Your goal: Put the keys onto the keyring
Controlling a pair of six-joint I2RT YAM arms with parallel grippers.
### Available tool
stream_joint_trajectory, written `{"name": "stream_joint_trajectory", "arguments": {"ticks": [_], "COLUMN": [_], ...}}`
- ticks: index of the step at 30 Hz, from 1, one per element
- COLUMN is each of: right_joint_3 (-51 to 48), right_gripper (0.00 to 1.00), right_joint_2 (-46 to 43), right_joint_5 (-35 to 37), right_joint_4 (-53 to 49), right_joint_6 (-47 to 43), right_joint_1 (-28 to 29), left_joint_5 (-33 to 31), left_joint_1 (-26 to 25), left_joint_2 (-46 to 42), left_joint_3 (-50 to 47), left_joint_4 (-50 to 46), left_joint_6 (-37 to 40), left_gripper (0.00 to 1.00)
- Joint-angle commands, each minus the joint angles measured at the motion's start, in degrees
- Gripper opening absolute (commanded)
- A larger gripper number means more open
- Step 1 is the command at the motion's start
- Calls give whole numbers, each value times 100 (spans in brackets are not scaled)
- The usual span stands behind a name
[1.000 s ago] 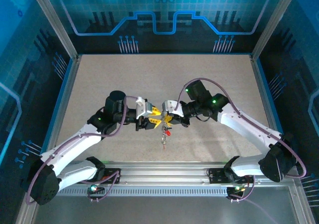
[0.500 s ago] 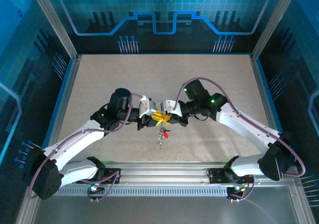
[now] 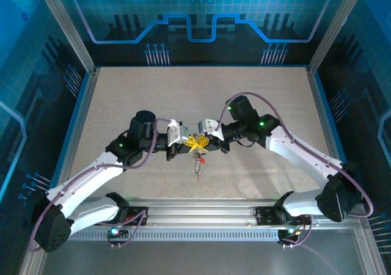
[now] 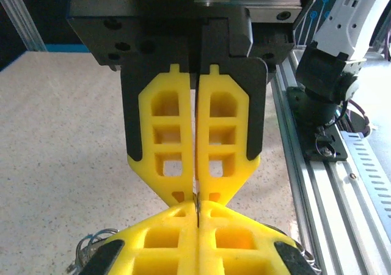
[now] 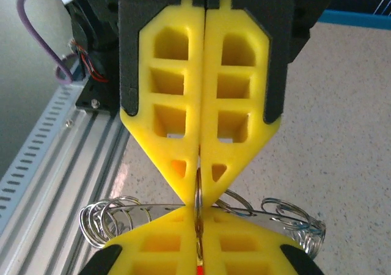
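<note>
Yellow-fingered, the left hand (image 4: 197, 194) and the right hand (image 3: 203, 143) meet tip to tip above the middle of the counter (image 3: 134, 98), each clamped on the keyring (image 5: 198, 192); the keys (image 3: 198, 162) dangle over that same middle.

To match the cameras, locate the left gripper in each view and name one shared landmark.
Top external: left gripper centre frame, tip to tip with right gripper.
Left wrist: left gripper reaches down from the top.
Right wrist: left gripper rises from the bottom edge, pinching the keyring.
Shared landmark: the base rail.
</note>
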Motion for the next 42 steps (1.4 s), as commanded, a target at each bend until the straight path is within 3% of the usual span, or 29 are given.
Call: {"name": "stream_joint_trajectory", "arguments": {"ticks": [1,5,23,42], "right_joint_3": [-168,-256,-395,-650], "right_gripper": [12,13,15,16], "right_joint_2": [-265,-304,-245,-675], "right_joint_5": [-330,-428,-531,-959], "right_joint_4": [262,294,596,837], "right_joint_6": [180,206,324,296], "right_joint_1": [-191,-194,-151,-125], "left_joint_5": [-78,6,553,886], "left_joint_1": [-33,39,90,86], "left_joint_2": [-249,-341,-192,-288], "left_joint_3": [-378,-644,-952,-1015], "left_joint_4": [918,1670,2874,2866], "left_joint_6": [-422,-772,-1233,-876], "left_gripper": [0,0,0,0]}}
